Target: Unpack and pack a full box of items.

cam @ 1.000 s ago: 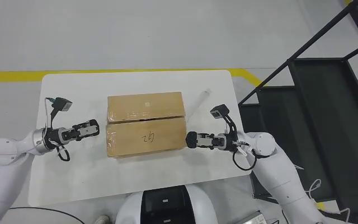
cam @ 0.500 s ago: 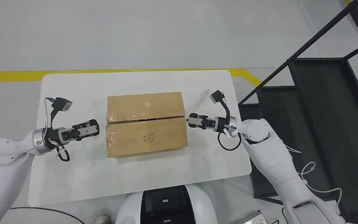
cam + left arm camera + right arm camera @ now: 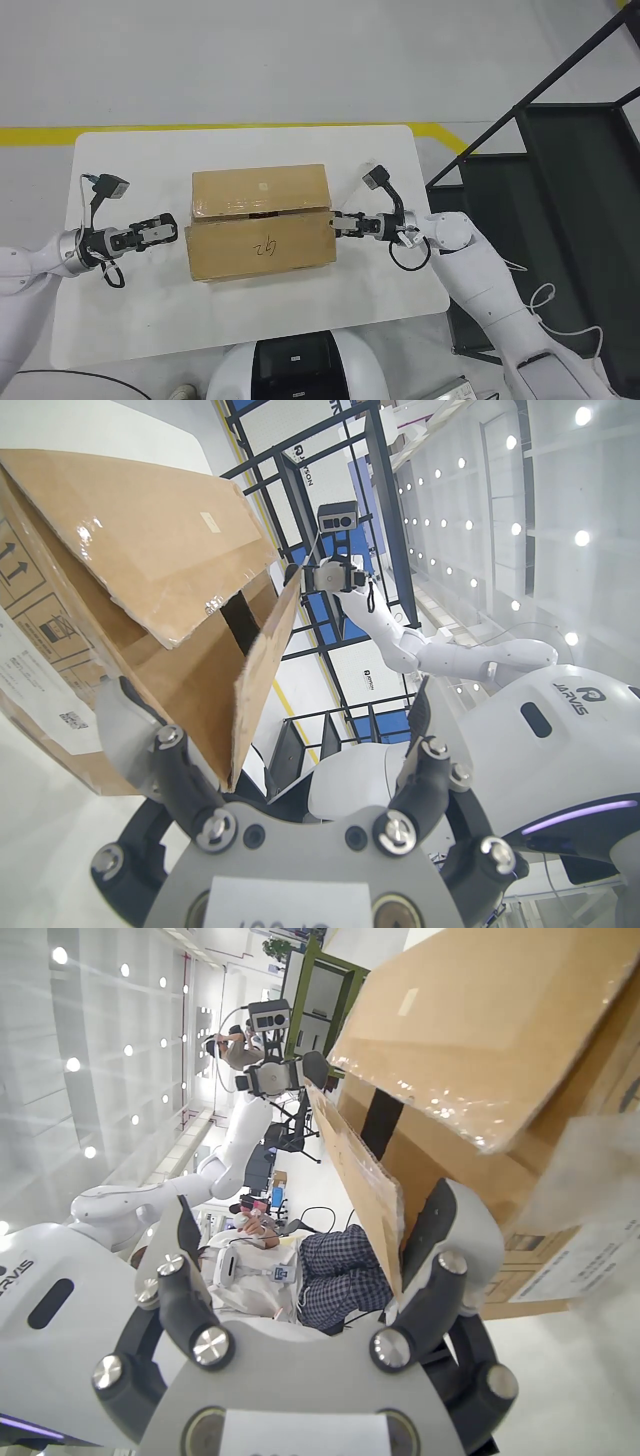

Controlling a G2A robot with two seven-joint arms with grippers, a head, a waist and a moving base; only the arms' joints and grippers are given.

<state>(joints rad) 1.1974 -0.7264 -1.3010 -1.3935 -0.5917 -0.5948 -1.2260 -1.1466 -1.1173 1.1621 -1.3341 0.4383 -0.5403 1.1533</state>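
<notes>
A brown cardboard box point(image 3: 262, 222) stands in the middle of the white table point(image 3: 130, 310). Its near top flap point(image 3: 258, 246) is raised a little; the far flap point(image 3: 262, 186) lies flat. My left gripper point(image 3: 163, 228) is at the box's left end, open, and the near flap's corner point(image 3: 235, 750) sits just beyond its fingers point(image 3: 132, 720). My right gripper point(image 3: 341, 222) is at the right end, open, with the same flap's edge point(image 3: 385, 1208) just inside one finger point(image 3: 452, 1228). A dark gap point(image 3: 240, 625) shows under the flaps. The contents are hidden.
Black metal stairs point(image 3: 540, 170) stand beside the table's right edge. A yellow floor line point(image 3: 200, 128) runs behind the table. Bare table surface lies in front of the box and to its left.
My right gripper has swung from the box's near right corner up to the seam at its right end. The near flap has lifted slightly. The left arm has barely moved.
</notes>
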